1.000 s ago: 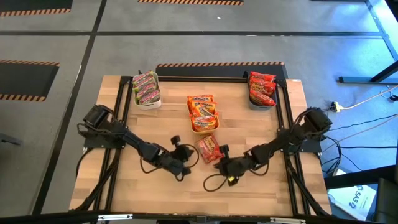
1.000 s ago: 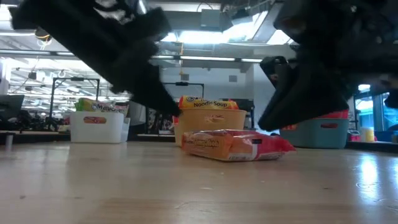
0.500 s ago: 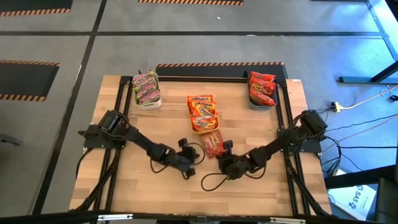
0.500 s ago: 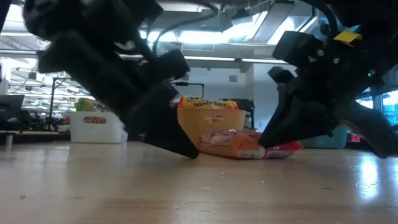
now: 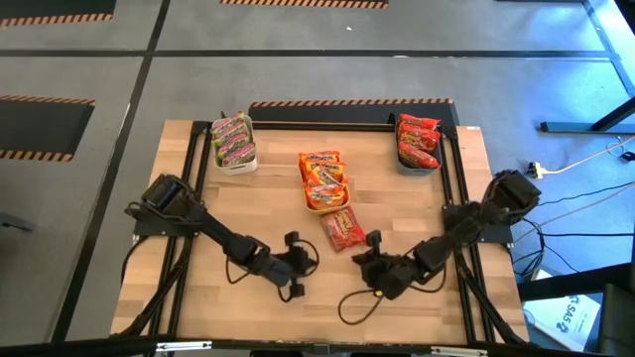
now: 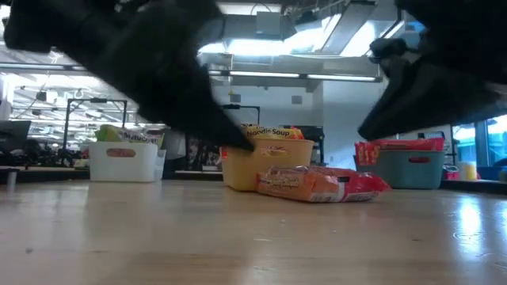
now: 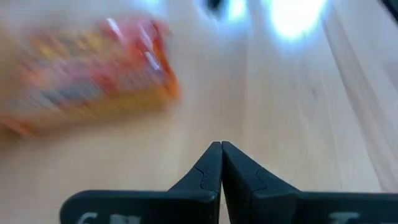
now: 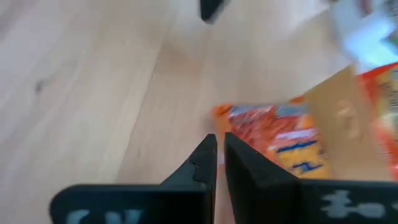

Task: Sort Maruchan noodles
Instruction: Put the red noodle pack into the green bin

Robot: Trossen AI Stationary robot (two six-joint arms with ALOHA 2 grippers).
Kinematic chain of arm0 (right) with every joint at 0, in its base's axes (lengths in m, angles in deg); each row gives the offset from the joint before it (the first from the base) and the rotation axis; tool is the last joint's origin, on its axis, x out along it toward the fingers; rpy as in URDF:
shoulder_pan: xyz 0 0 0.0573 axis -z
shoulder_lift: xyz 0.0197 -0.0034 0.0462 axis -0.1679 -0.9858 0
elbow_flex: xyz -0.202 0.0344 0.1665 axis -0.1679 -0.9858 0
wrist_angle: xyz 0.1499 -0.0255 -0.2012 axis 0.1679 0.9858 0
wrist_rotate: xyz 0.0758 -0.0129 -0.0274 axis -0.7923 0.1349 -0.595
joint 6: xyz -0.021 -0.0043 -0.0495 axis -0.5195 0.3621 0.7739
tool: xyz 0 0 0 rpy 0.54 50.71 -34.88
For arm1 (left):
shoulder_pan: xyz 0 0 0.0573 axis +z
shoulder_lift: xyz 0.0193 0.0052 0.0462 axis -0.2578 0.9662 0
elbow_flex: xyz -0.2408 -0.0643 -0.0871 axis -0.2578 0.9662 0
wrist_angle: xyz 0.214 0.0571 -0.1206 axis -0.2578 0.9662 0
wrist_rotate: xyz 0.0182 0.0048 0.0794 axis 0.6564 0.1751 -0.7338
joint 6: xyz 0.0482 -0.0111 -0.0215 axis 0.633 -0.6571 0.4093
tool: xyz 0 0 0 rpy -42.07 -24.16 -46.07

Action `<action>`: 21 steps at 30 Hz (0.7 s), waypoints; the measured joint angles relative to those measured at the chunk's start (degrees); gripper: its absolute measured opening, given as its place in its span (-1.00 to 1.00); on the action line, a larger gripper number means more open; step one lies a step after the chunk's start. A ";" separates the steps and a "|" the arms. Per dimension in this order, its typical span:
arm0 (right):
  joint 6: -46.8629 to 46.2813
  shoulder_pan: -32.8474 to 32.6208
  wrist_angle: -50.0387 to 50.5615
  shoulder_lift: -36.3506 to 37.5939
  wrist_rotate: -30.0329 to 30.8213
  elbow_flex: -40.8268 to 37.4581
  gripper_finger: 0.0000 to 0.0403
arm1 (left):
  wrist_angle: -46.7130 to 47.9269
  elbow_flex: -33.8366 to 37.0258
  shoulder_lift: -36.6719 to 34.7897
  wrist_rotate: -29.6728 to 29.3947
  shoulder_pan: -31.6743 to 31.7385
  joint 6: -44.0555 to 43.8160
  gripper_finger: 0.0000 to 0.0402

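Retreating end effectors (image 5: 369, 260), packet (image 5: 340, 229) released

Three bins stand along the table's (image 5: 198, 297) far edge: left bin (image 5: 234, 161), middle bin (image 5: 325, 203), right bin (image 5: 417, 165). Each holds packets. One loose packet (image 5: 340, 229) lies flat on the table just before the middle bin. The left gripper (image 5: 296, 260) lies near its left, the right gripper (image 5: 369, 256) near its right; neither touches it.

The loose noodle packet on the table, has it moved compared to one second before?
Yes. In the high view the loose noodle packet now lies closer to the yellow bin, almost touching its near edge. Neither claw holds it.
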 joint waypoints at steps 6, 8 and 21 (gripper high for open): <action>-3.27 -0.17 2.21 0.72 16.07 0.07 -0.91 | -7.64 -0.07 -1.65 -14.40 1.51 9.33 -0.99; -6.80 1.03 4.32 0.45 16.83 0.03 -0.91 | -9.17 -0.15 -0.84 -14.43 3.70 10.89 -0.99; -11.85 4.35 -10.42 0.40 2.22 -11.09 -0.91 | -11.61 -0.09 5.22 -10.00 13.68 5.95 -0.99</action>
